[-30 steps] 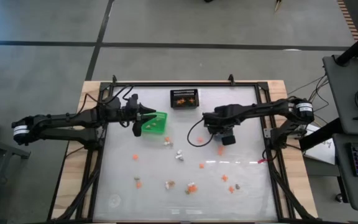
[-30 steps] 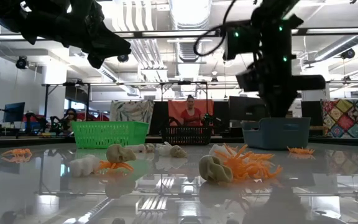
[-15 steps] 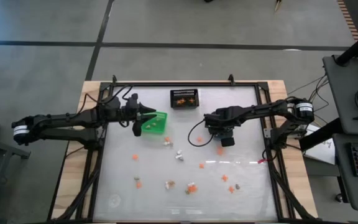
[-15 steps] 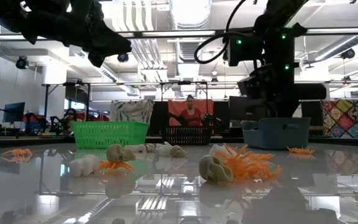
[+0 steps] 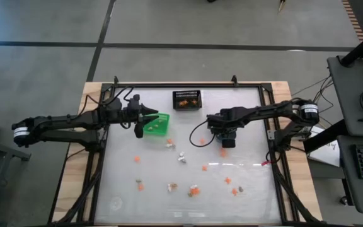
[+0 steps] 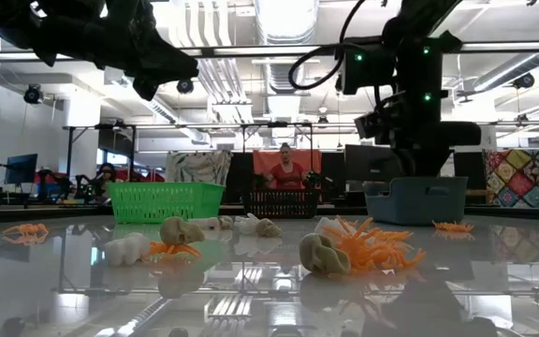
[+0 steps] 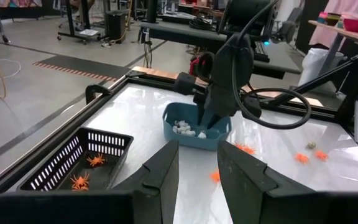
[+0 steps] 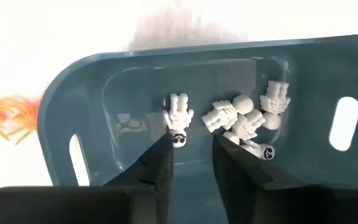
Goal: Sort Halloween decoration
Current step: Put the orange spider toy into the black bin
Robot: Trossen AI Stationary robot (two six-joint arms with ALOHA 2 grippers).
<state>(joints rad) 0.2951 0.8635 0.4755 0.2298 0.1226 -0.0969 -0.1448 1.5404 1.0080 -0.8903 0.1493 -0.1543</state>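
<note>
Over the blue-grey bin [image 8: 185, 118] at frame centre, the right gripper [image 8: 190, 163], jaws narrowly parted and empty, should lift straight clear of the white skeletons [image 8: 244, 121].

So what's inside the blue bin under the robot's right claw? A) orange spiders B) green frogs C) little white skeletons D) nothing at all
C: the right wrist view looks down into the blue-grey bin and shows several little white skeletons lying on its floor, one more lying apart from the pile.
</note>
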